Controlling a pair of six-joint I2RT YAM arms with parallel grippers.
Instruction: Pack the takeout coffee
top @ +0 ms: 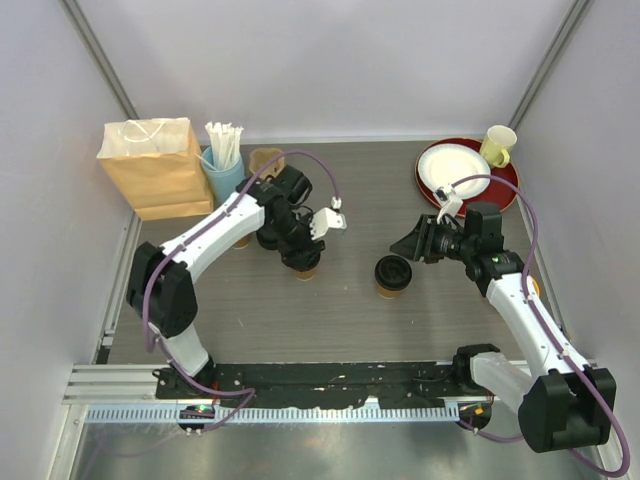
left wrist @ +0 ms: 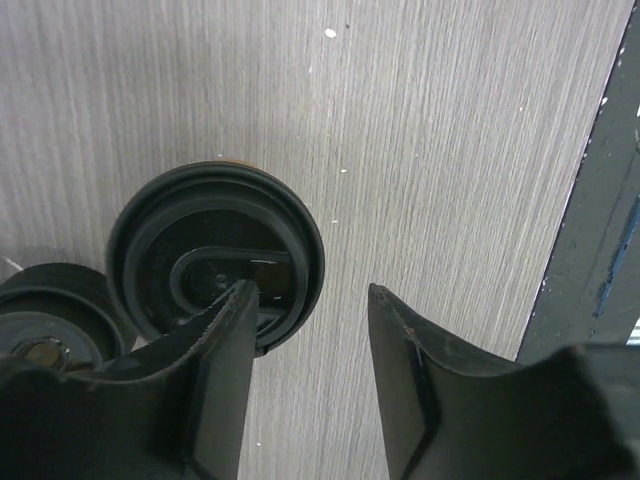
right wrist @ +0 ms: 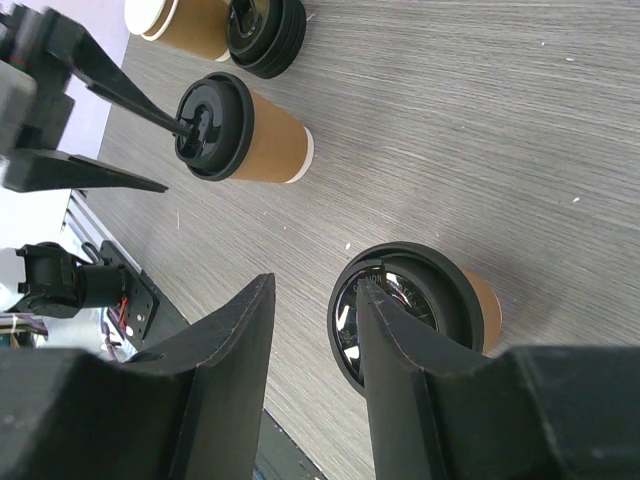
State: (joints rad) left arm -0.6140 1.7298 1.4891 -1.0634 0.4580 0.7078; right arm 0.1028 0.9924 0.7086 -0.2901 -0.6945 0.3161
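A grey wood-grain worktop (top: pixel 350 330) fills the booth, with pale walls closing it in on three sides. Nearest to us, the two arm bases sit on a black rail (top: pixel 330 378) along the worktop's front edge.

Farther in, the right coffee cup (top: pixel 393 273) stands upright near the middle, its black lid on. The right hand (right wrist: pixel 315 290) hovers just beside it, released. Its fingers are parted with bare worktop showing between them, and one fingertip overlaps the lid's rim (we cannot tell whether it touches).

Roughly level with it, to the left and apart from it, the left coffee cup (top: pixel 306 268) also stands upright and lidded. The left hand (left wrist: pixel 310 293) hangs over it, likewise released and grasping nothing. One fingertip lies over the middle of the lid and the other over bare worktop.

Just beyond that cup sits a stack of black lids (top: pixel 268 238). At the far edge we see a brown paper bag (top: pixel 155 165) and a light-blue cup of straws (top: pixel 225 172). On the far right, a white plate (top: pixel 453 168) rests on a red plate (top: pixel 503 185), with a pale-yellow mug (top: pixel 498 145) at its rim.
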